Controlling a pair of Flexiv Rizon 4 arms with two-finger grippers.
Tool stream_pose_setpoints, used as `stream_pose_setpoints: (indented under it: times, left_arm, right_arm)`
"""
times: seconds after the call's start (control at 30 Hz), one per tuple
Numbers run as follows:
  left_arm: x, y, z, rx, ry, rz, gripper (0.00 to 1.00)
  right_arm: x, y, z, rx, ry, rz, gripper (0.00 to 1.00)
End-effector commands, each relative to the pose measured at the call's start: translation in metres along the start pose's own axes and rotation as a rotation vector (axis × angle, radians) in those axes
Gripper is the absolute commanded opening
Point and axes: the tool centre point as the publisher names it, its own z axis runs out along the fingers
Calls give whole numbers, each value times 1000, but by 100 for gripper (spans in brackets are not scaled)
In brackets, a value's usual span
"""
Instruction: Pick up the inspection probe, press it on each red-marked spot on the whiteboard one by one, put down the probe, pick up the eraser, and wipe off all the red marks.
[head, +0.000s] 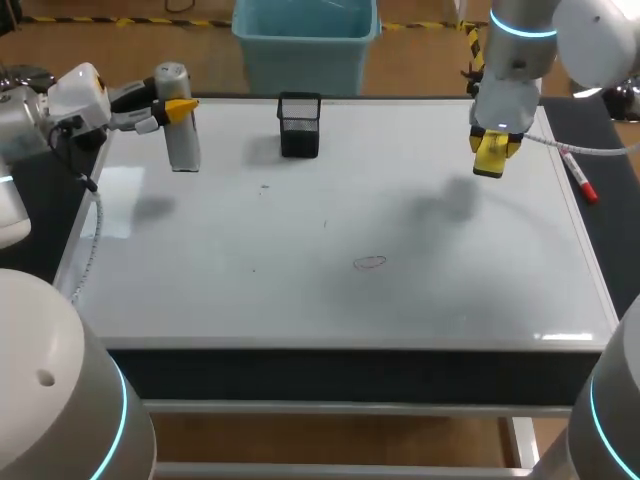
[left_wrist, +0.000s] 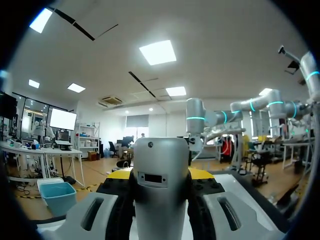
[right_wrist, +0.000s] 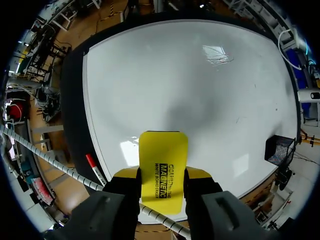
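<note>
Evidently the task is judged to be still unfinished. A red oval mark is seen on the whiteboard (head: 300, 215) near its middle. The eraser (right_wrist: 163, 165) is grasped from both sides by the right gripper (head: 492, 152), which is held above the far right part of the board, apart from that mark. So the pick-up of the eraser is done, but the red mark is still to be wiped off.

The inspection probe (head: 181, 140) is held upright in the air over the far left part of the board, and the left gripper (head: 176, 108) is clenched around its upper part, so it is not yet released. A red marker (head: 579, 176) is laid just beside the board's right edge, and a black mesh basket (head: 300, 125) is set at the far edge.
</note>
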Motion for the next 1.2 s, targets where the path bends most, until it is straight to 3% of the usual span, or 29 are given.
stream_pose_setpoints:
  times: [0.03,0.33,0.67,0.9,1.2]
  left_arm:
    - [0,-1,1,-1,1,-1,0]
    - [0,-1,1,-1,1,-1,0]
    - [90,0,44,74,181,16,0]
    - [152,16,93,72,335,-22,0]
    - [212,35,148,70,504,-70,0]
  right_arm:
    - [1,0,-2,1,3,-2,0]
    - [1,0,-2,1,3,-2,0]
    - [1,0,-2,1,3,-2,0]
    - [1,0,-2,1,3,-2,0]
    - [1,0,-2,1,3,-2,0]
